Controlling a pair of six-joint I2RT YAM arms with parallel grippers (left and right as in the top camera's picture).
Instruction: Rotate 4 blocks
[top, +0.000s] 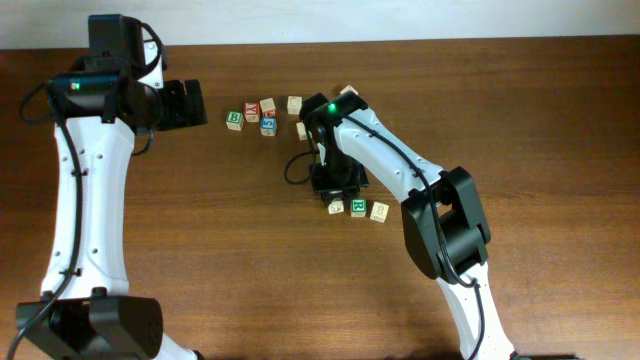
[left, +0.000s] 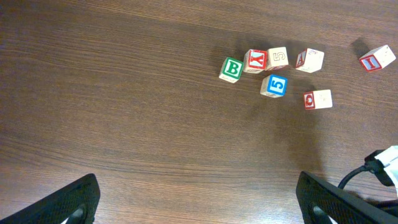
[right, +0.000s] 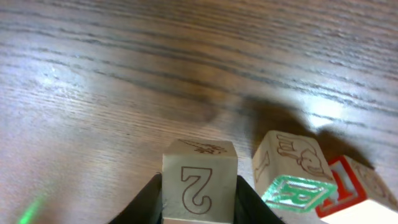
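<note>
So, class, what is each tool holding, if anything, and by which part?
The right tool grips the pale cube marked 2 by its two opposite side faces. The left tool stands open, holding nothing.

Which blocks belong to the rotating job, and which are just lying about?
Job: block marked 2 in the right end effector; green-faced block; pale block beside it. Fourth not evident.
Lying about: green B, red Y, pale 5, blue 5; three loose red-lettered blocks.

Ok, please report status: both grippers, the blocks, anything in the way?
Left gripper open, empty. Right gripper shut on the block marked 2. Green-letter block close beside it; little room to turn.
</note>
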